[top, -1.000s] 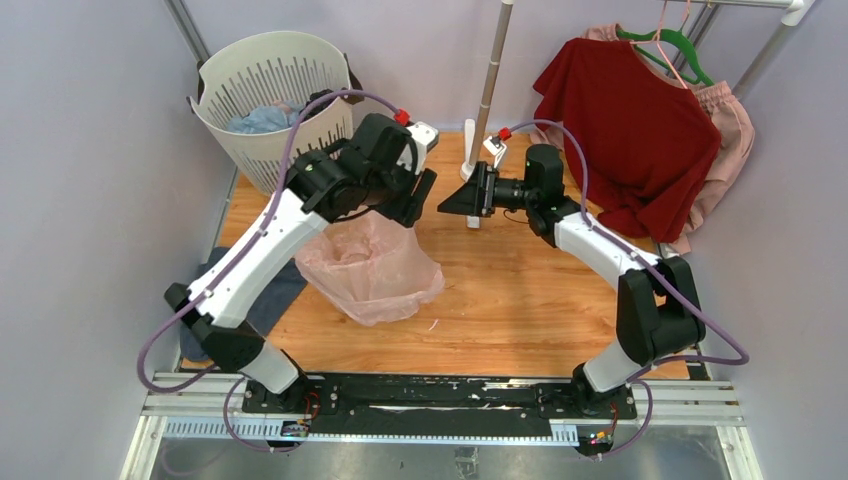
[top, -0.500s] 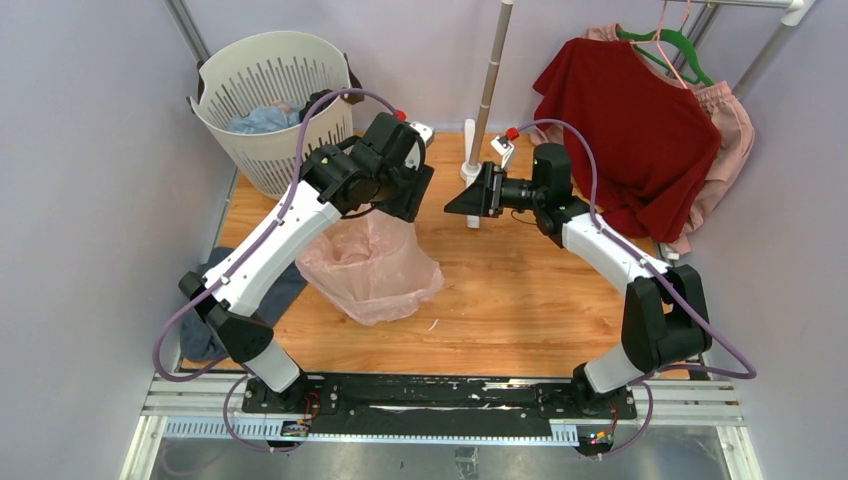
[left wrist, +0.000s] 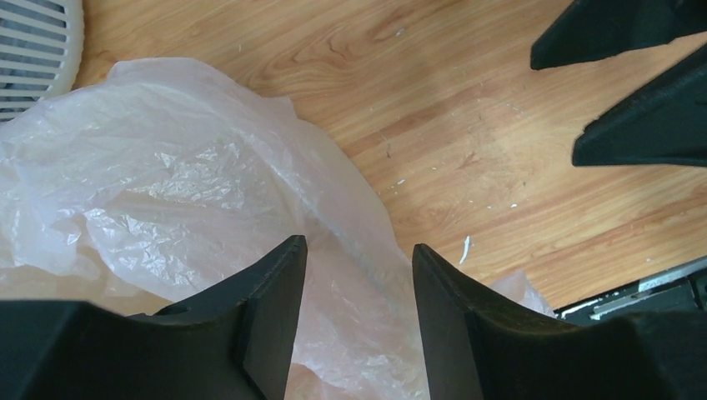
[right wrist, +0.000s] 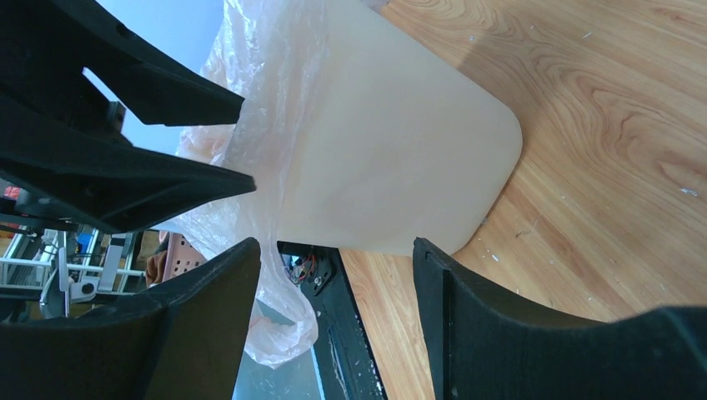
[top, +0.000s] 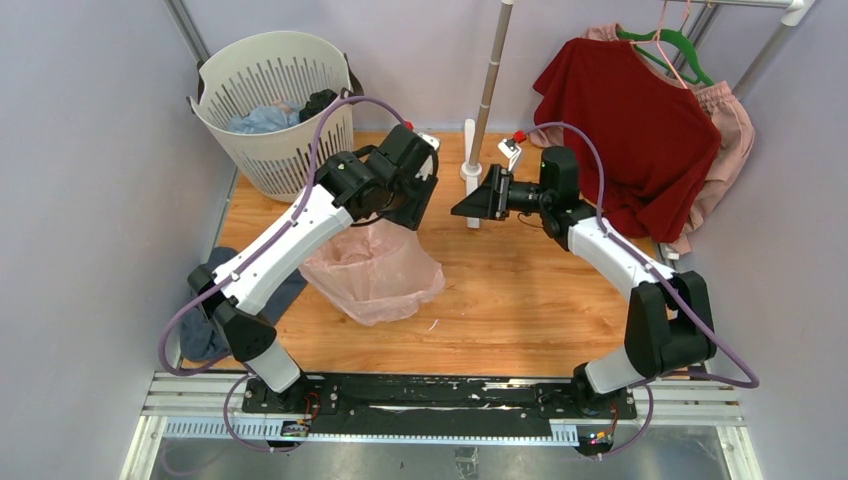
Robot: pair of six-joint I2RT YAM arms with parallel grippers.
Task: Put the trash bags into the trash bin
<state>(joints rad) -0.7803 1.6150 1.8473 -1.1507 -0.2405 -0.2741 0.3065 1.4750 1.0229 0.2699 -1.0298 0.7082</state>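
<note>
tabletop (top: 520,300): light wood | left of centre: trash bin (right wrist: 400,150), trash bag (top: 375,275) draped over it | far-left corner: slotted white basket (top: 265,100) | far middle: pole base (top: 470,168) | near-left edge: blue-grey cloth (top: 205,335)

You had a white slotted basket (top: 262,150) at the far-left corner, blue cloth (top: 258,119) inside, tan-brown pole on a white base (top: 487,95) at the far edge, red shirt (top: 630,130) on a green hanger (top: 682,45) at the far-right corner, pink garment (top: 730,130) behind, blue-grey cloth (top: 197,338) at the left edge.
</note>
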